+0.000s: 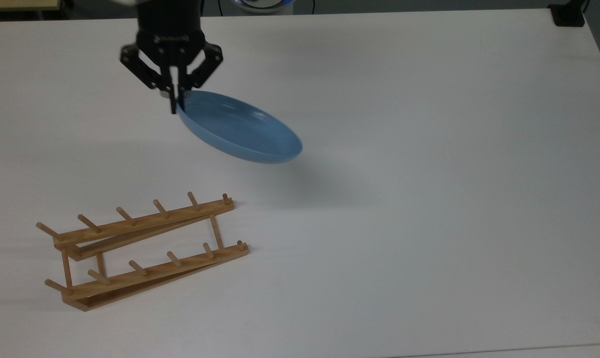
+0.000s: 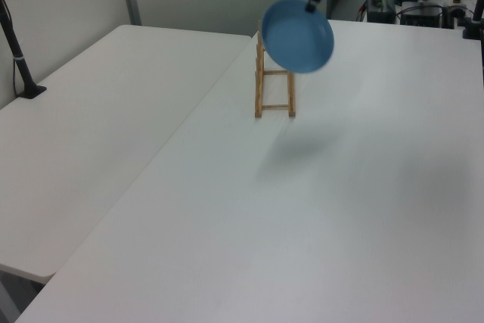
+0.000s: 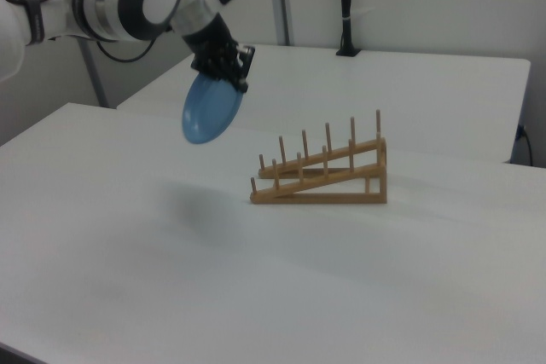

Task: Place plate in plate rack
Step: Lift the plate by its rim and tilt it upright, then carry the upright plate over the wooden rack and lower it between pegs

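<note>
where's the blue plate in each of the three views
Top view: the plate hangs tilted in the upper left centre, held at its rim by the gripper.
Left view: the plate is top centre, in front of the far end of the plate rack.
Right view: the plate is upper left, edge down, to the left of the rack.
Shared landmark: the wooden plate rack on the white table.

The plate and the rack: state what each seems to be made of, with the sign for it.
The round light-blue plate, held at its rim by the hand, looks like glazed ceramic or hard plastic: glossy, with bright highlights and faint rings; which one is open. The light-brown pegged plate rack looks like unpainted wood: matt tan rails and round dowel pegs.
</note>
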